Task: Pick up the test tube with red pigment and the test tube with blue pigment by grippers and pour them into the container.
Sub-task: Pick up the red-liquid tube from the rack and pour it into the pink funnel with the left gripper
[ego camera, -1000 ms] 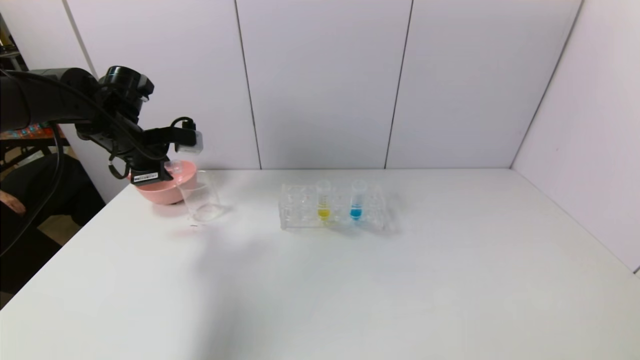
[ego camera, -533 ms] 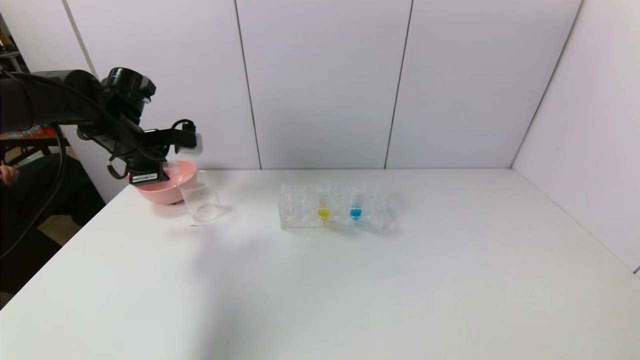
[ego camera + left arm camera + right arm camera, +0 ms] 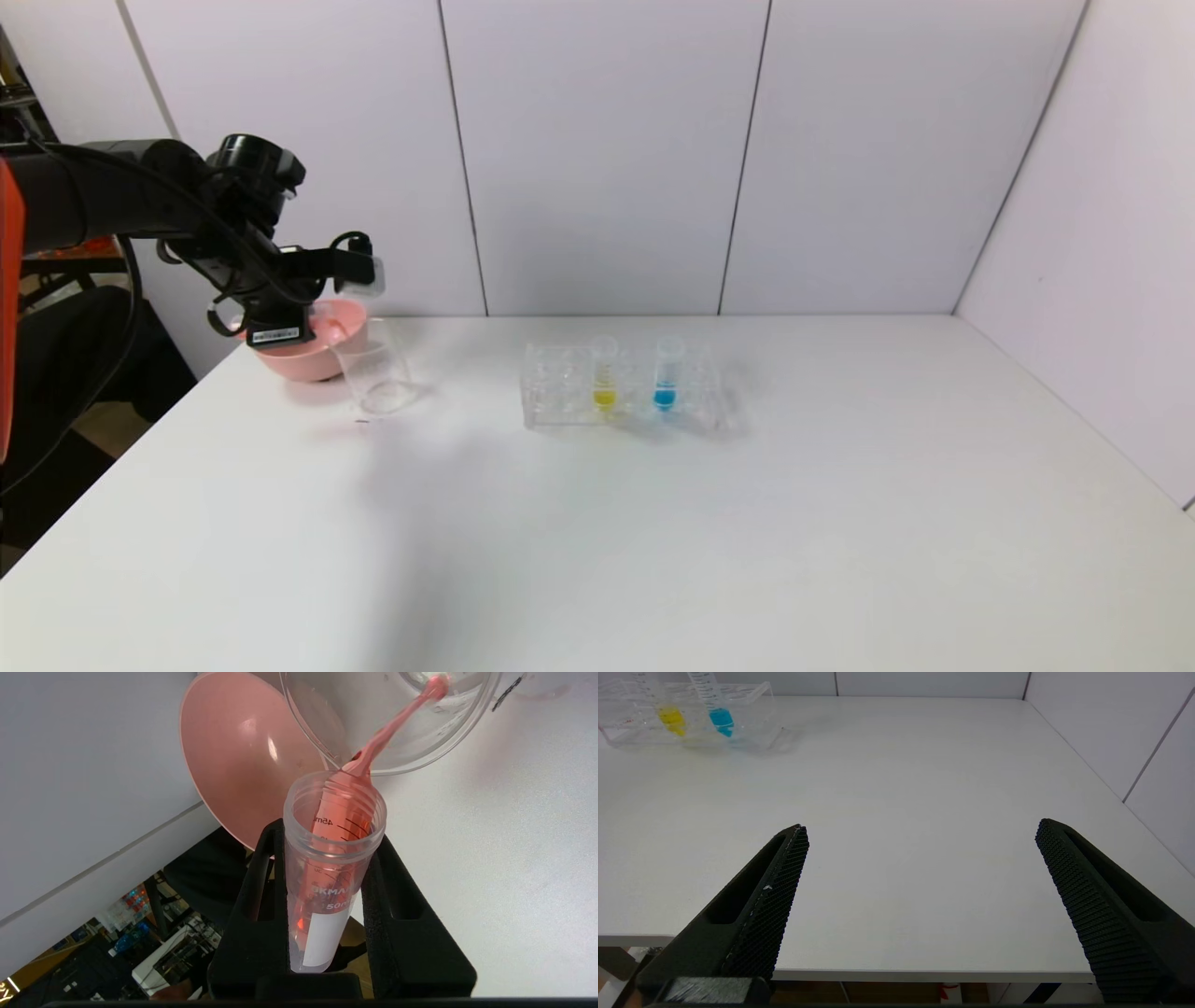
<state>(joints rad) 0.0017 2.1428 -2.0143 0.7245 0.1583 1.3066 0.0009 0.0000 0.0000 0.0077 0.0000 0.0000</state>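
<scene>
At the far left corner of the white table (image 3: 653,523), head view: left gripper (image 3: 322,322) sits over the pink bowl (image 3: 303,359), w/ the container (image 3: 375,375) touching the bowl just to the gripper's right and toward the robot. Table edge runs close on its left; wall panels right behind. Most of the tabletop to its right and toward the robot is bare. Clear tube rack (image 3: 621,387) stands well to its right, mid-table, holding the yellow-liquid tube (image 3: 604,375) and the test tube with blue pigment (image 3: 667,375), both upright. Left arm comes in from the left edge, elbow raised, wrist bent down and rolled so the gripper points toward the container. What it holds is prob. the tube, but it's hard to pick out from here.

Left wrist view: left gripper (image 3: 327,886) has both black fingers (image 3: 261,914) pressed onto the test tube with red pigment (image 3: 329,877), one on each side. Tube is tipped mouth-forward, rim just at the container (image 3: 420,751) lip. A thin red stream runs from the tube mouth into the container, a small red blob at its far end. Pink bowl (image 3: 233,765) lies beside the container, touching or nearly so.

Right wrist view: right gripper (image 3: 920,854) hangs at the table's near edge, fingers (image 3: 784,877) spread wide, nothing between them. Bare table ahead; rack (image 3: 752,728) w/ blue tube (image 3: 720,716) and yellow tube (image 3: 670,716) far ahead of it, off to one side.
</scene>
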